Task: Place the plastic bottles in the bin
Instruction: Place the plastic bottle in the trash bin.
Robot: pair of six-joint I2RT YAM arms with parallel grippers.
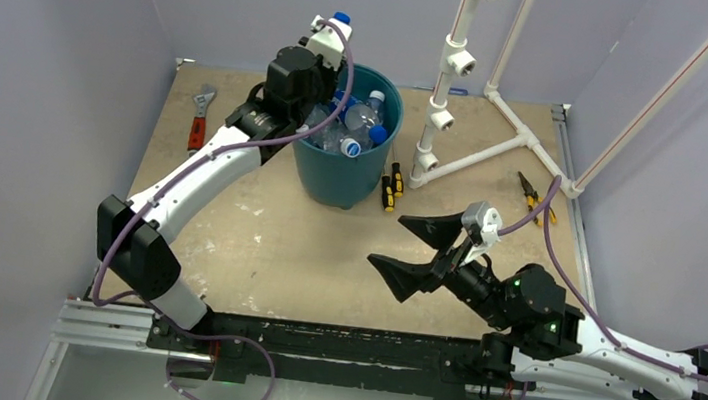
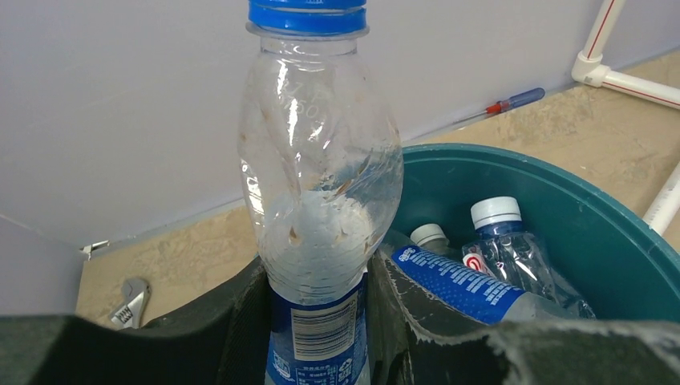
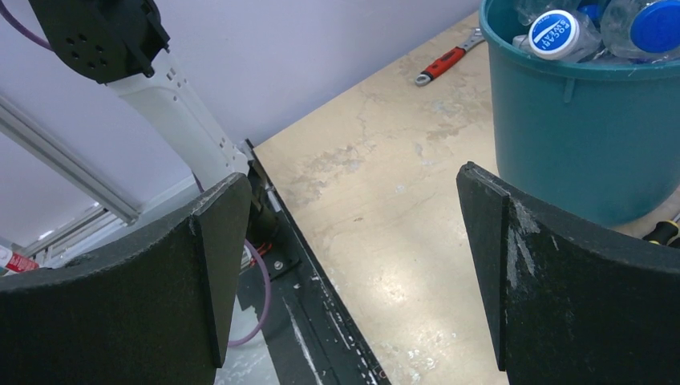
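Left gripper (image 2: 314, 325) clenched on clear bottle (image 2: 321, 184) with blue cap and blue label. Bottle stands upright, raised at left rim of teal bin (image 1: 338, 173). Several other bottles (image 1: 364, 121) lie already inside bin. Right gripper (image 1: 386, 240) released, jaws wide apart, nothing between them, high over table (image 1: 323, 257), to right of bin.

This looked like a robotics lab test cell: a worn beige board tabletop (image 1: 265, 240) was boxed in by plain pale lilac partition walls (image 1: 42, 74), with two white-and-black robot arms (image 1: 197, 177) bolted by a silver aluminium rail (image 1: 100, 320) at its near edge. A white plastic pipe frame (image 1: 501, 111) stood on it, and a red-handled adjustable wrench (image 1: 200, 120), yellow-and-black-handled screwdrivers (image 1: 392, 186) and yellow-handled pliers (image 1: 532, 195) lay there
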